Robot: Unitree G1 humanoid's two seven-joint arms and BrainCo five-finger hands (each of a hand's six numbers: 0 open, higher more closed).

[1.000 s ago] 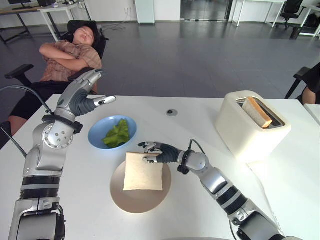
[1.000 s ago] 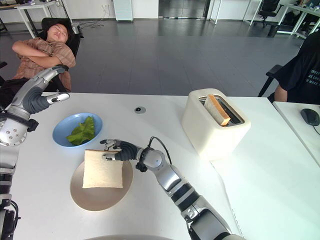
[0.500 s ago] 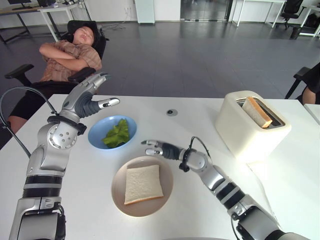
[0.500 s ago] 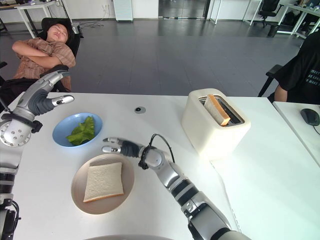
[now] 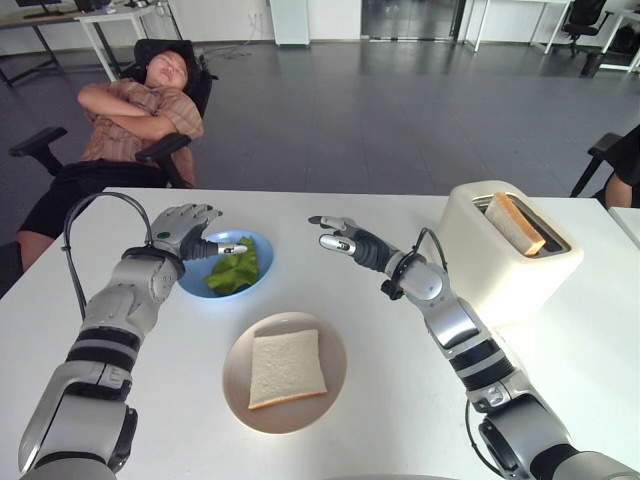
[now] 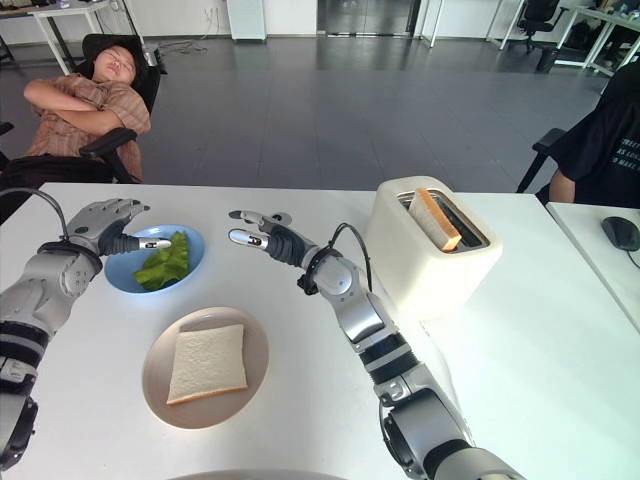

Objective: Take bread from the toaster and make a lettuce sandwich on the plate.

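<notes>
The white table (image 5: 380, 420) carries plate (image 5: 236, 375), blue bowl (image 5: 264, 258) and toaster (image 5: 520, 285).

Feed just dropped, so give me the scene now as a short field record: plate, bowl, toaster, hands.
plate: one bread slice lying flat, nothing on it
blue bowl: lettuce inside
toaster: second slice standing in slot
left hand: at blue bowl's left rim, fingers open, empty
right hand: over table between blue bowl and toaster, fingers open, empty
</notes>
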